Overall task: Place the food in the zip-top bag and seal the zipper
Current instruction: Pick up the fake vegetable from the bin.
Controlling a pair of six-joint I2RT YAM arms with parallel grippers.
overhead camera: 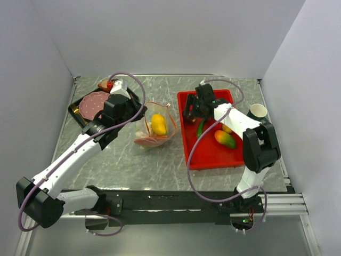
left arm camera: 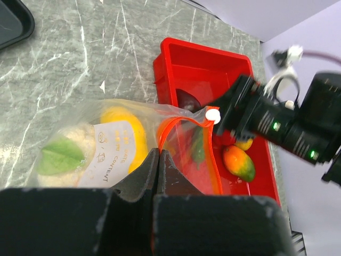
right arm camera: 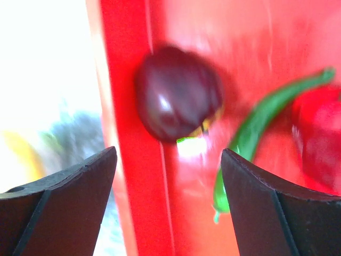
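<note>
The clear zip-top bag (overhead camera: 154,130) stands open mid-table, its orange-red zipper (left arm camera: 205,149) along the mouth. Inside lie a yellow fruit (overhead camera: 158,124) and a white-green leafy vegetable (left arm camera: 58,157). My left gripper (overhead camera: 141,113) is shut on the bag's mouth edge (left arm camera: 158,153). My right gripper (overhead camera: 190,114) is open and empty, hovering over the left wall of the red tray (overhead camera: 213,157). Below it in the right wrist view lie a dark purple round piece (right arm camera: 178,98), a green chili (right arm camera: 266,114) and a red piece (right arm camera: 319,133). A mango (overhead camera: 225,138) lies in the tray.
A black tray with a pink plate (overhead camera: 95,101) sits at the back left, a small red item (overhead camera: 106,84) behind it. A white cup (overhead camera: 258,111) stands right of the red tray. Grey walls close in the table on three sides.
</note>
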